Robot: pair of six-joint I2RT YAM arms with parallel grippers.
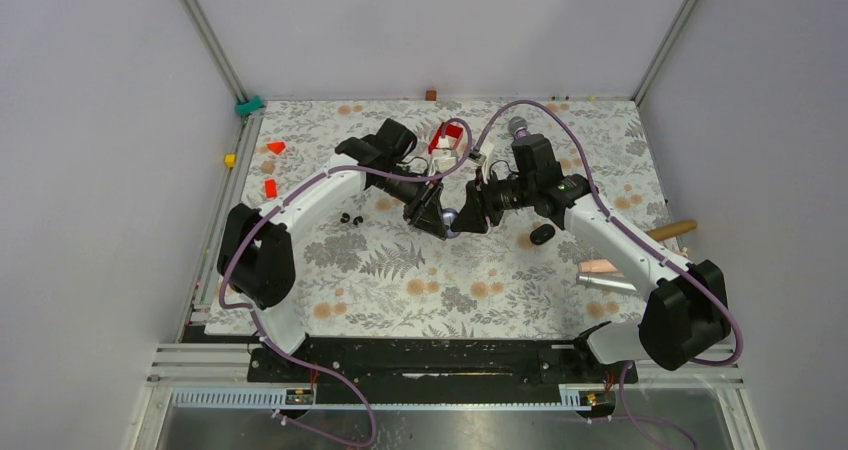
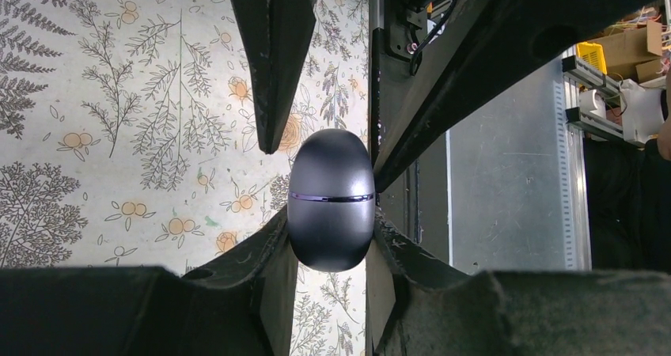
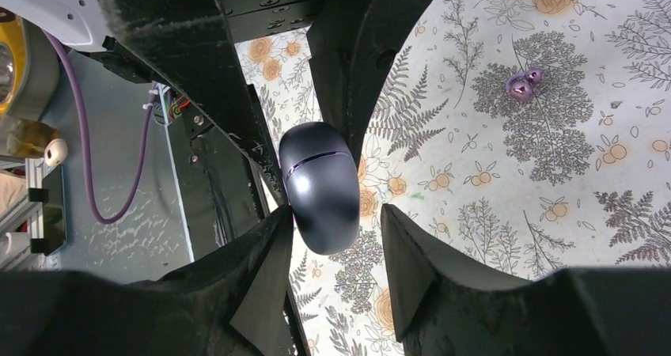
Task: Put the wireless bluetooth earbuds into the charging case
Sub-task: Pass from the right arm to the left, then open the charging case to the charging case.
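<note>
Grey-lavender charging case (image 2: 331, 200) is being held over the middle of the floral tablecloth (image 1: 400, 270), lid down, with only a thin seam line showing around it. Pretty sure the left gripper (image 2: 331, 217) is doing all the work, clamping it with a finger pressing on each side. Facing it from the other end, the right gripper (image 3: 339, 213) is standing with its jaws spread wider than the case. One finger (image 3: 265, 261) is touching the shell and the other finger (image 3: 411, 253) is staying clear, with cloth showing in the gap, so it's gripping nothing. Both wireless bluetooth earbuds (image 3: 524, 84) are lying together on the cloth, well apart from the case, over on the left arm's side. The case isn't resting on the cloth but hanging well above it.
</note>
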